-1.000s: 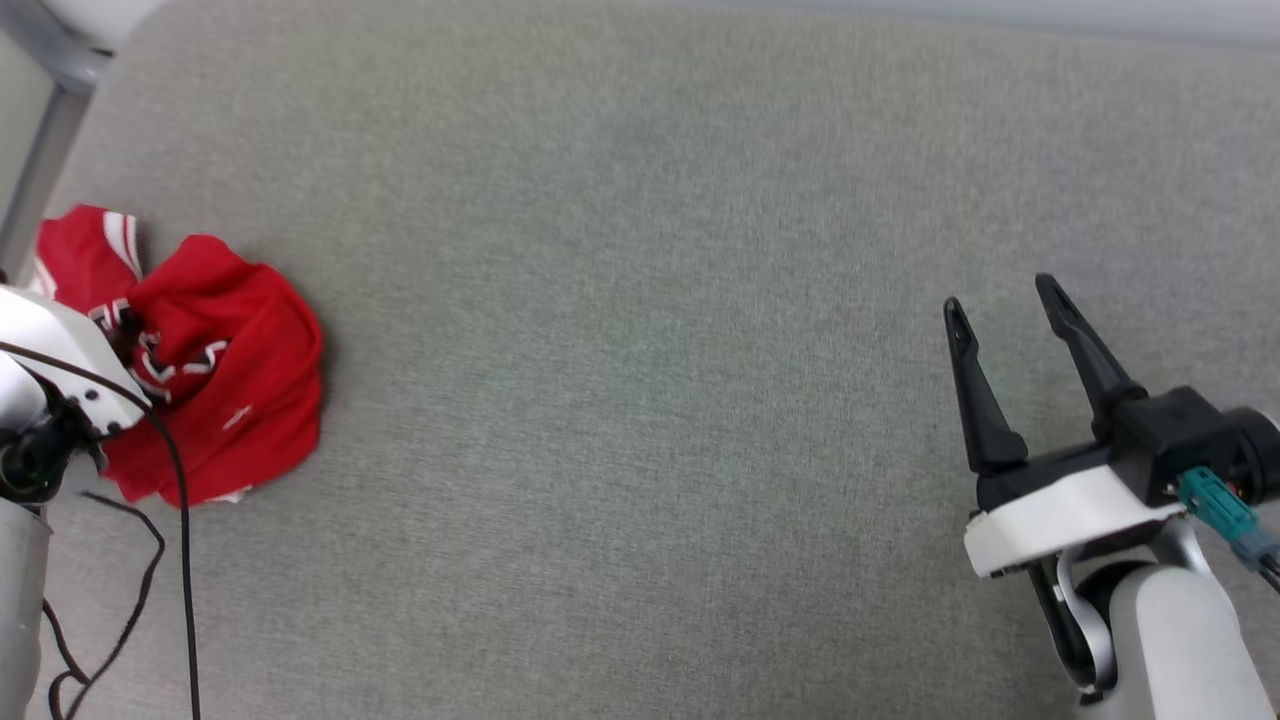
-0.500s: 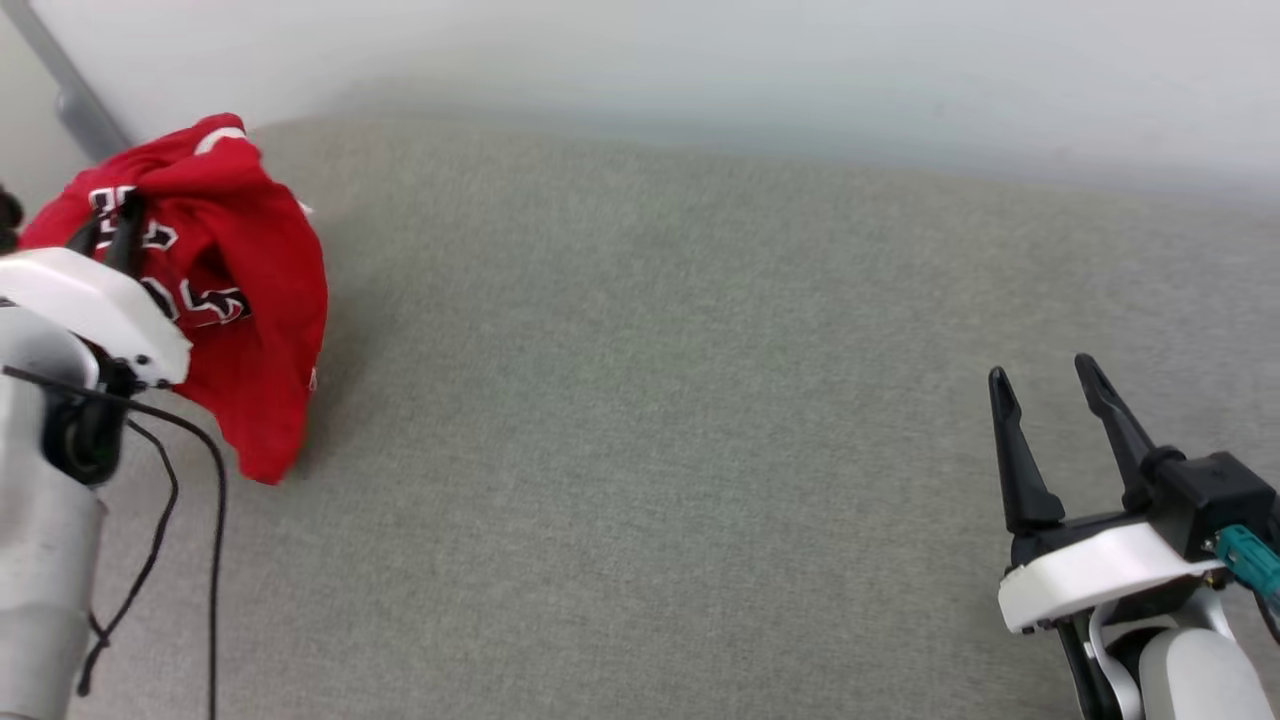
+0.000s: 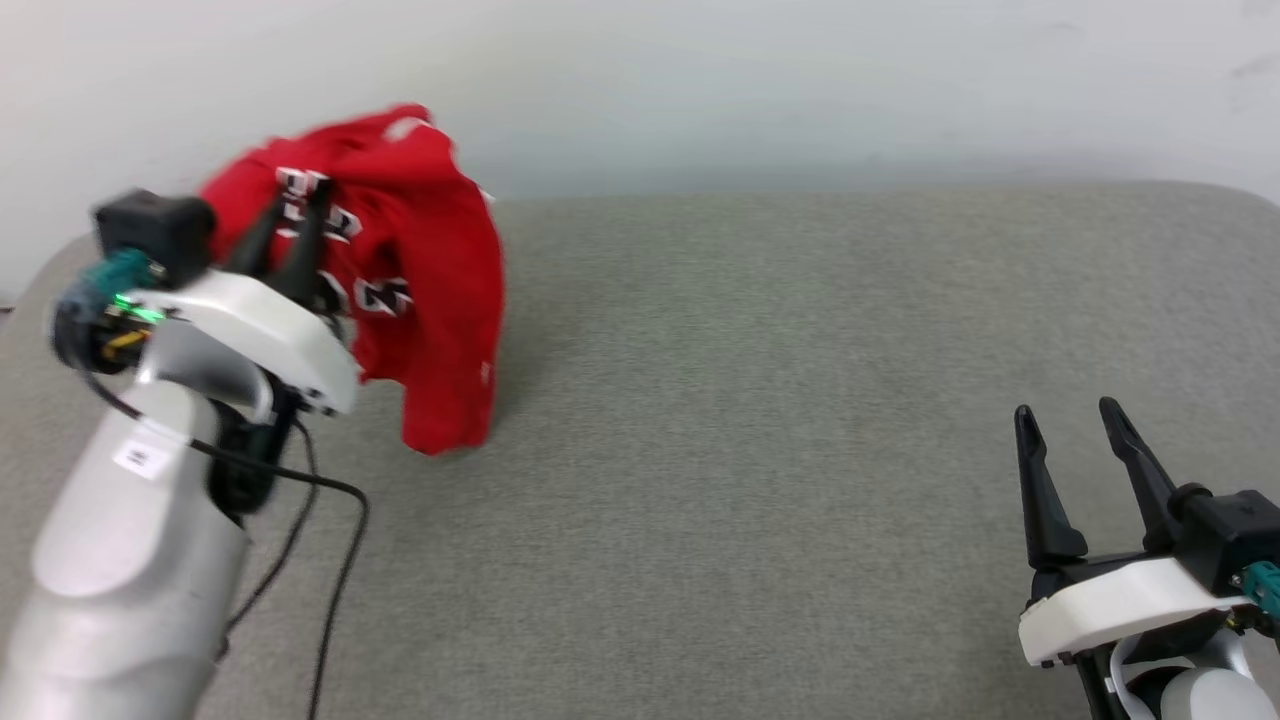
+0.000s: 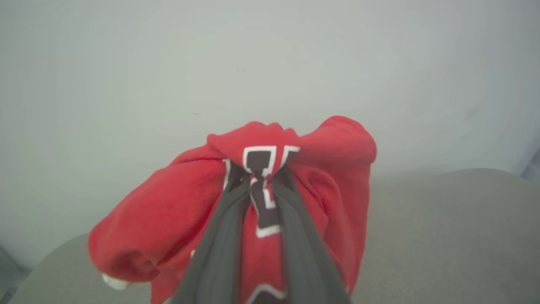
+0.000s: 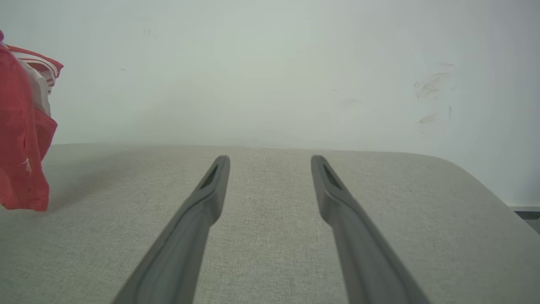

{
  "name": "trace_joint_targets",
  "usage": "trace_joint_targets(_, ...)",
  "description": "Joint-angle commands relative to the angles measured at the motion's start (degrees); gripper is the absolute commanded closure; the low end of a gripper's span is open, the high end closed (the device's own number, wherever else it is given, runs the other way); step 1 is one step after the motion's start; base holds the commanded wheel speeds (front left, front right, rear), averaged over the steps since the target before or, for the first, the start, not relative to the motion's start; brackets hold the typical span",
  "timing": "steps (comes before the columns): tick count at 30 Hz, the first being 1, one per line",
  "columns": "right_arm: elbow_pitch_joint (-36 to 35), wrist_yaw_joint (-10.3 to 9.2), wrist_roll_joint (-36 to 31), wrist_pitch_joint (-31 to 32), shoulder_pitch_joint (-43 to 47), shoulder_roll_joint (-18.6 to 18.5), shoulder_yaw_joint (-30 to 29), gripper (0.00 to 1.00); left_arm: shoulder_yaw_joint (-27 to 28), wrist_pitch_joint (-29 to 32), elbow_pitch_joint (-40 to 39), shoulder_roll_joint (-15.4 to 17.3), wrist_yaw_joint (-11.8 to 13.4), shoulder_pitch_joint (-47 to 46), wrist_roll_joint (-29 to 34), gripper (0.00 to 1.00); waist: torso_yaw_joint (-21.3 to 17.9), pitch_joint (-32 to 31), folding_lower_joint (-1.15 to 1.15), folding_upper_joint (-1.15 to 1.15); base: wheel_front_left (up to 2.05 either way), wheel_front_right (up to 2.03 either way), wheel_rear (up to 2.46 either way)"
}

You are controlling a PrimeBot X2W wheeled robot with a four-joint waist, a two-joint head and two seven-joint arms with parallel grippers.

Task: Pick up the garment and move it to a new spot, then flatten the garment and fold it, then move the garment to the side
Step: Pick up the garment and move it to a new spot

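The garment (image 3: 420, 270) is a red jersey shirt with black, white-outlined lettering, bunched up and hanging above the grey surface at the left of the head view. My left gripper (image 3: 290, 215) is shut on a fold of it near the lettering. In the left wrist view the two dark fingers (image 4: 223, 236) pinch the garment (image 4: 337, 169), which drapes down on both sides. Its lower end hangs close to the surface; a strip of the garment (image 5: 21, 139) with striped trim shows at the left edge of the right wrist view. My right gripper (image 3: 1070, 440) stands open at the lower right, nothing between its fingers (image 5: 198, 211).
A grey fabric-covered surface (image 3: 760, 400) spreads across the scene, with a rounded far right corner (image 5: 464, 169). A pale wall (image 3: 760, 90) rises right behind it. Black cables (image 3: 330, 540) trail from my left arm over the surface.
The head camera has tilted up, bringing the wall into view. My left gripper has lifted the garment off the surface and carried it rightward; the right gripper stays open.
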Motion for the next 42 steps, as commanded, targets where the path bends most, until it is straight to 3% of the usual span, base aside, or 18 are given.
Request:
trace_joint_targets(1, -0.4, -0.02, 0.4, -0.1, 0.7, 0.1, 0.1, 0.0, -1.0, 0.5, -1.3, -0.8, 0.2, 1.7, 0.4, 1.0, -2.9, 0.4, 0.01, 0.0, 0.0, 0.0, 0.0)
trace_joint_targets(7, 0.2, -0.02, 1.4, -0.8, -0.1, 0.1, 0.4, 0.0, -7.7, 4.0, -6.3, -5.5, -0.6, 6.5, 1.0, 1.0, -7.0, 2.3, 0.01, 0.0, 0.0, 0.0, 0.0)
trace_joint_targets(14, 0.8, -0.02, 2.4, -2.0, -1.9, 0.0, 1.6, 0.0, -18.2, 7.0, -5.2, -10.7, -2.1, 10.9, 2.0, 1.0, -10.0, 5.7, 0.01, 0.0, 0.0, 0.0, 0.0)
trace_joint_targets(23, 2.1, -0.02, 2.2, -3.1, -3.0, 0.1, 1.3, 0.0, -29.4, 7.6, -1.0, -13.3, -2.7, 12.4, 3.4, 1.0, -10.1, 7.2, 0.01, 0.0, 0.0, 0.0, 0.0)
trace_joint_targets(24, 2.2, -0.02, 2.1, -3.1, -3.1, 0.1, 1.3, 0.0, -30.0, 7.3, -0.7, -13.5, -2.7, 12.4, 3.1, 0.69, -9.9, 7.1, 0.01, 0.0, 0.0, 0.0, 0.0)
trace_joint_targets(25, 2.3, -0.02, 2.0, -3.1, -3.2, 0.1, 1.2, 0.0, -30.7, 6.6, -0.6, -13.6, -2.7, 12.0, 3.4, 0.28, -9.6, 6.8, 0.01, 0.0, 0.0, 0.0, 0.0)
trace_joint_targets(26, 2.4, -0.02, 1.9, -3.1, -3.1, 0.1, 1.1, 0.0, -30.9, 5.7, -0.5, -13.6, -2.7, 11.7, 3.6, 0.0, -9.3, 6.5, 0.01, 0.0, 0.0, 0.0, 0.0)
trace_joint_targets(33, 2.6, -0.02, 1.7, -2.0, -1.6, 0.1, 1.2, 0.0, -29.7, -0.9, -1.2, -14.7, -1.8, 12.0, 2.8, 0.0, -6.5, 2.6, 0.01, 0.0, 0.0, 0.0, 0.0)
trace_joint_targets(42, 2.2, -0.02, 0.9, 0.2, 1.3, 0.1, 1.3, 0.0, -22.8, -8.6, -5.5, -14.8, 4.3, 16.2, 1.4, 0.0, -2.8, -2.8, 0.01, 0.0, 0.0, 0.0, 0.0)
